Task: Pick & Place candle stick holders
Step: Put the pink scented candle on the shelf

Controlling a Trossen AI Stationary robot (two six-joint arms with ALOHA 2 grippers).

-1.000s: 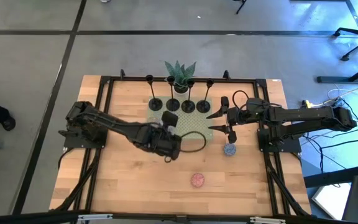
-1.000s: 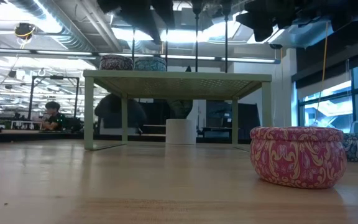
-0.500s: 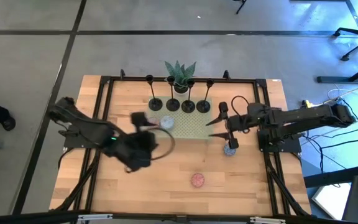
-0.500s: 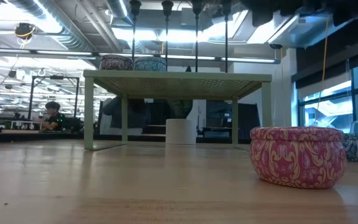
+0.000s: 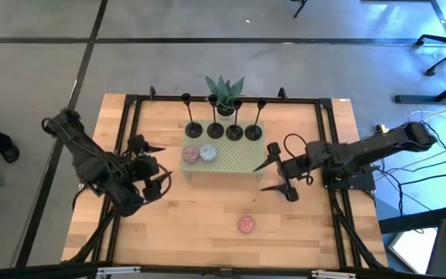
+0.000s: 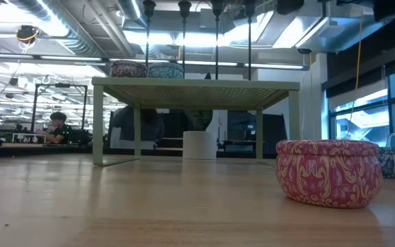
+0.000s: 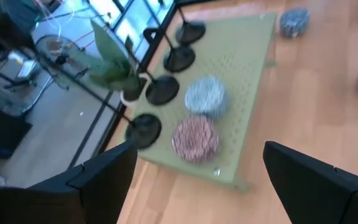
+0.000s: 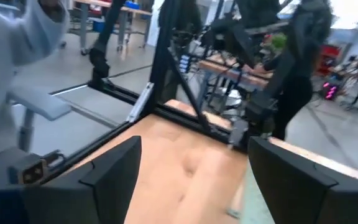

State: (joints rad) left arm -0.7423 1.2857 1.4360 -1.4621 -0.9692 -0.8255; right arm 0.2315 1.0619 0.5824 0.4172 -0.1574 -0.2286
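Several black candle stick holders (image 5: 214,130) stand in a row by their round bases on the far strip of a green perforated stand (image 5: 235,159). The left wrist view shows their bases (image 7: 162,89), and the low view shows their stems (image 6: 217,38). My left gripper (image 5: 161,164) hovers open to the left of the stand, holding nothing. My right gripper (image 5: 269,177) hovers open off the stand's near right corner, also holding nothing.
A pink tin (image 5: 190,153) and a pale blue tin (image 5: 207,153) sit on the stand. Another pink tin (image 5: 245,225) lies on the near table. A blue tin (image 7: 294,21) rests right of the stand. A potted plant (image 5: 224,89) stands behind the holders.
My left gripper has drawn back from over the stand toward the table's left edge, rising and rolling, and has stayed open. My right gripper has swung toward the near edge and opened wider. The holders and tins have kept their places.
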